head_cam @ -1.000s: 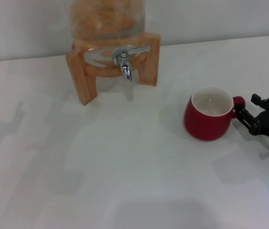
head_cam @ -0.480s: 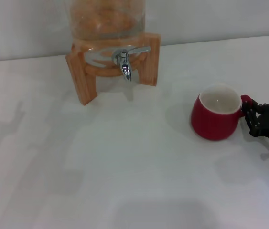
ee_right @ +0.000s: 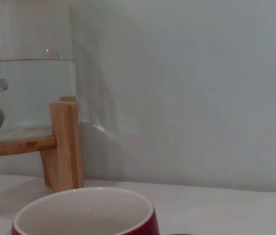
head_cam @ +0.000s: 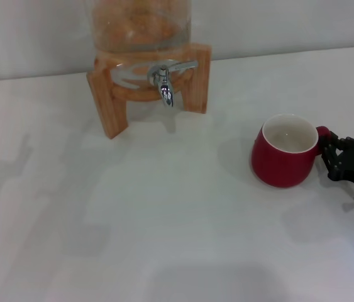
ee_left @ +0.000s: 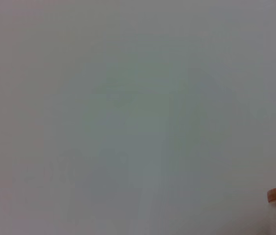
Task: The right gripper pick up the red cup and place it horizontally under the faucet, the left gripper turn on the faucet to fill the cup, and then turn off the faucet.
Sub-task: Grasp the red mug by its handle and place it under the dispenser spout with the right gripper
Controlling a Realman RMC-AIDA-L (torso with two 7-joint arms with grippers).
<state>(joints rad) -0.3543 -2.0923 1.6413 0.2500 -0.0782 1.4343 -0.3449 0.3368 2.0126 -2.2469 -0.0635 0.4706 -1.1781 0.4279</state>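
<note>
Where the right gripper [head_cam: 325, 151] meets the red cup [head_cam: 285, 158], its handle is partly hidden.

Bare lab-like setup — plain white table [head_cam: 164, 220], blank wall [ee_right: 201, 88].

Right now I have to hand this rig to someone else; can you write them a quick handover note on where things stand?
Right gripper: at the handle of the red cup, closed on it, to the robot's right on the table.
Left gripper: not in view; its wrist camera shows mostly blank wall.
Red cup: upright, empty as far as its white inside shows, well to the right of and nearer than the faucet.
Faucet: no water visible at the spout.
Done: handle grasped.
Left: carry the cup under the faucet, open it with the left gripper, fill, close.
</note>
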